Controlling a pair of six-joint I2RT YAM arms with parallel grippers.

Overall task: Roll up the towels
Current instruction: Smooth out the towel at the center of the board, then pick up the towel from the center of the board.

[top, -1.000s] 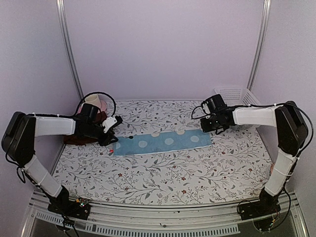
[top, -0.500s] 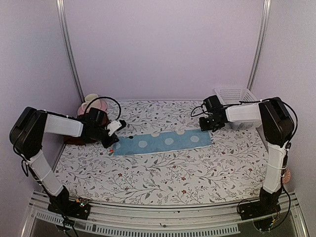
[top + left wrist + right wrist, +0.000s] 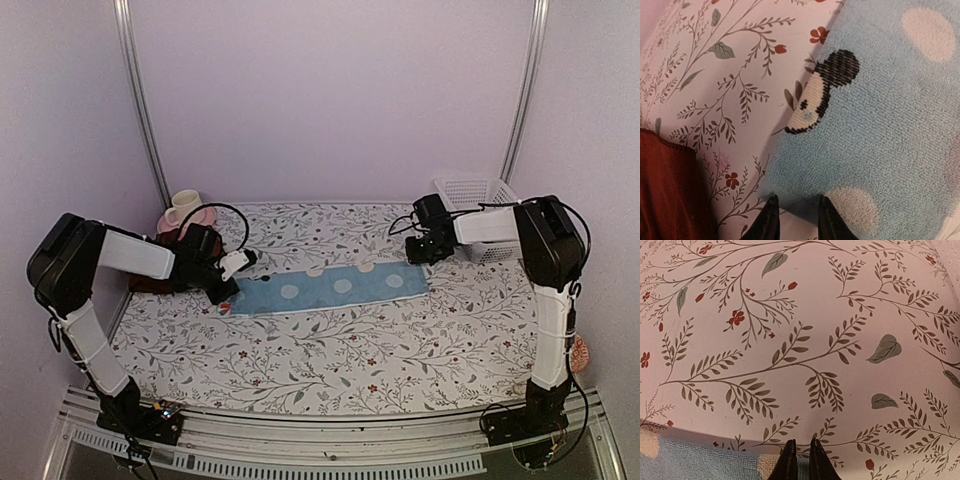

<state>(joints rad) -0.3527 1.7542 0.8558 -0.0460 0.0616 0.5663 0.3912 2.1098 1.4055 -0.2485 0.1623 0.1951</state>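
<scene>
Both sets of fingers, higher a second ago, are now sitting low at opposite ends of the light-blue towel, which is lying flat and unmoved across the table. Left fingers are standing slightly apart at its corner; grip unclear. Right fingers are pinching its edge, nearly closed. The maroon towel is lying near that left corner.

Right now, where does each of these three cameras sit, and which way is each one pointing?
Top camera: fixed above and behind, facing down across the floral covering; the left arm and right arm show.
Left wrist camera: rides the left arm, looking down at the blue towel and maroon towel; the left claw shows.
Right wrist camera: rides the right arm, looking down at the floral covering; the right claw shows.
All three share the blue towel.
</scene>
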